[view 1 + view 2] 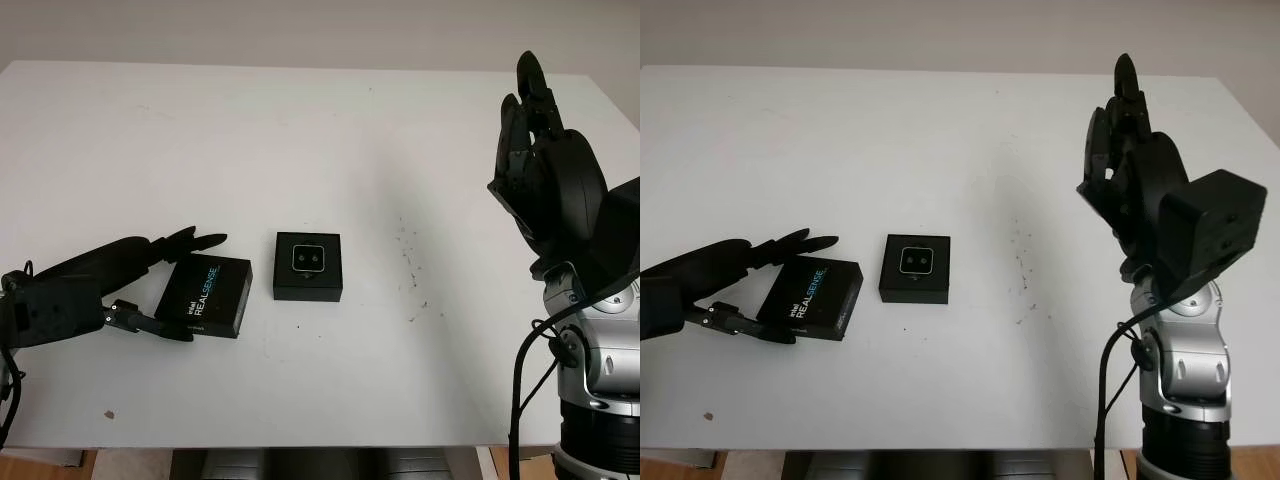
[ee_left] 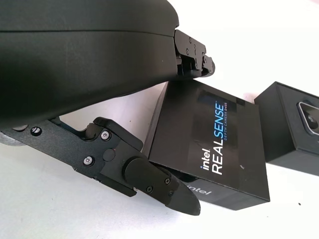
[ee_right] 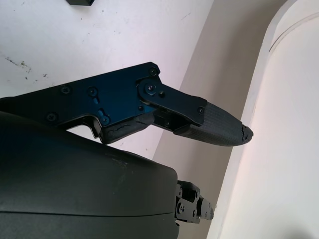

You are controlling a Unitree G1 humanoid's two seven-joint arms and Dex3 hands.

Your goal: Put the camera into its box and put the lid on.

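the white desk (image 1: 320,130) carries two black things near its front edge. the box (image 1: 308,267) sits about midway between the desk's left and right edges, with the camera (image 1: 308,258) lying in it, lenses up. just beside it, toward the left edge, lies the lid (image 1: 205,296), printed "intel realsense". the left hand (image 1: 150,285) has its fingers (image 2: 154,181) open around the lid, one on the near side, others at the far side. the right hand (image 1: 545,165) is raised above the desk's right edge, open and holding nothing.
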